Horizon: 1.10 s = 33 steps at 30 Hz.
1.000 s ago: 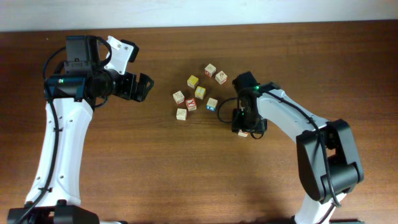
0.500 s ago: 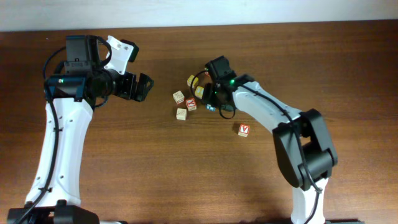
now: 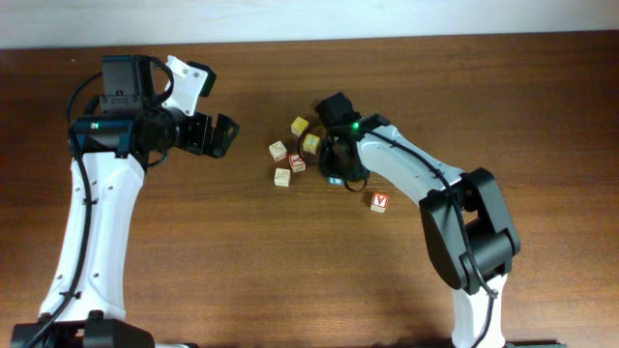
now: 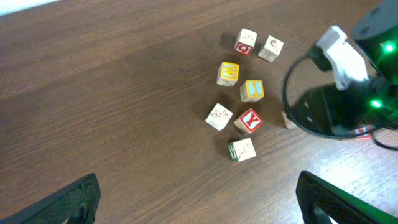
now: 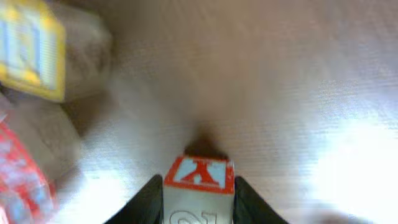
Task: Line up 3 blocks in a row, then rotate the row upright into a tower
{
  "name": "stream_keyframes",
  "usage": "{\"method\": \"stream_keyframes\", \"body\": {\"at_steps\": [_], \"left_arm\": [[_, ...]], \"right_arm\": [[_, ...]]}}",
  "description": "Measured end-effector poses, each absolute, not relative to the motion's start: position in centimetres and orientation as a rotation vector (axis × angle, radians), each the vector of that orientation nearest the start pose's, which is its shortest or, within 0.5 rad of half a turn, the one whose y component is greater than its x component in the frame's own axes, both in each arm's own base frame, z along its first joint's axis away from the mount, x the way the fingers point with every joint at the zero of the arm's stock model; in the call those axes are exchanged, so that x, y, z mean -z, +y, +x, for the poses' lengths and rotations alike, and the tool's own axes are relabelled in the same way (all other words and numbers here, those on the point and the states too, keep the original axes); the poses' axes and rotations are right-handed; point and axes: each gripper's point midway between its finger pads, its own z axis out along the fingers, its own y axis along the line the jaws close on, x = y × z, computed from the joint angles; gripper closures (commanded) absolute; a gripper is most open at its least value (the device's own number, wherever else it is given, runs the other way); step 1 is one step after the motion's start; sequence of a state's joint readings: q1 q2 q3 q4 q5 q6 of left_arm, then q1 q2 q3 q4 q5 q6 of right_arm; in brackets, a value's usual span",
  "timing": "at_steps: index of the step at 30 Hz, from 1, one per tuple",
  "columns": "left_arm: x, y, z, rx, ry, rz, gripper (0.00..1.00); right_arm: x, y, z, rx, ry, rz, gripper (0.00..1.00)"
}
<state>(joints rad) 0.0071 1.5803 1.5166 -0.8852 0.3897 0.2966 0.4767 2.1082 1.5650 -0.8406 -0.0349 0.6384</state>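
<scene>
Red Y-face outward — block [image 5: 199,186] in claw [image 5: 199,208]

1. Table [image 3: 242,271]: brown wood with visible grain, smooth, low satin sheen, glare patches.
2. Blocks [image 4: 218,116]: pale matt wood with painted faces.
3. Clamped block [image 5: 199,190]: red-painted top, pale side.
4. Arms [image 3: 89,222]: glossy white plastic shells, matt black housings.
</scene>
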Motion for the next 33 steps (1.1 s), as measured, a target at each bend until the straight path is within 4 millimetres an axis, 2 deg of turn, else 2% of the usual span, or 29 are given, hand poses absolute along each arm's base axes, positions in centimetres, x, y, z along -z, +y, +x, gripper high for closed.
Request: {"method": "stream_keyframes", "body": {"at_steps": [1, 3, 5, 10, 12, 14, 19, 24, 27, 28, 30, 33], "left_arm": [[-23.2, -6.2, 40.7, 0.359, 2.402, 0.507, 0.01], [-23.2, -6.2, 40.7, 0.359, 2.403, 0.507, 0.01], [-23.2, -6.2, 40.7, 0.359, 2.402, 0.507, 0.01], [-23.2, -6.2, 40.7, 0.359, 2.402, 0.507, 0.01], [-23.2, -6.2, 40.7, 0.359, 2.402, 0.507, 0.01], [-23.2, -6.2, 40.7, 0.359, 2.402, 0.507, 0.01], [-23.2, -6.2, 40.7, 0.359, 2.402, 0.507, 0.01], [-23.2, -6.2, 40.7, 0.359, 2.402, 0.507, 0.01], [-23.2, -6.2, 40.7, 0.359, 2.402, 0.508, 0.01], [-23.2, -6.2, 40.7, 0.359, 2.402, 0.507, 0.01], [-23.2, -6.2, 40.7, 0.359, 2.403, 0.507, 0.01], [-23.2, -6.2, 40.7, 0.359, 2.403, 0.507, 0.01]], "right_arm": [[-2.8, 20.6, 38.5, -0.178, 3.010, 0.217, 0.67], [-5.1, 20.6, 38.0, -0.175, 3.036, 0.164, 0.67], [-5.7, 20.1, 37.0, -0.155, 3.062, 0.165, 0.67], [-2.7, 18.3, 33.5, -0.052, 3.177, 0.236, 0.66], [-1.9, 17.8, 32.7, -0.029, 3.197, 0.246, 0.66], [-1.8, 17.5, 32.8, -0.001, 3.187, 0.249, 0.62], [-1.8, 16.6, 34.1, 0.073, 3.119, 0.241, 0.62], [-1.9, 17.2, 35.3, 0.034, 3.082, 0.148, 0.49], [-4.6, 19.7, 38.4, -0.121, 2.992, 0.026, 0.34], [-6.2, 21.2, 40.6, -0.211, 2.903, -0.010, 0.34], [-8.2, 23.5, 43.4, -0.327, 2.774, -0.062, 0.34], [-8.5, 25.8, 43.5, -0.396, 2.733, -0.115, 0.34]]}}
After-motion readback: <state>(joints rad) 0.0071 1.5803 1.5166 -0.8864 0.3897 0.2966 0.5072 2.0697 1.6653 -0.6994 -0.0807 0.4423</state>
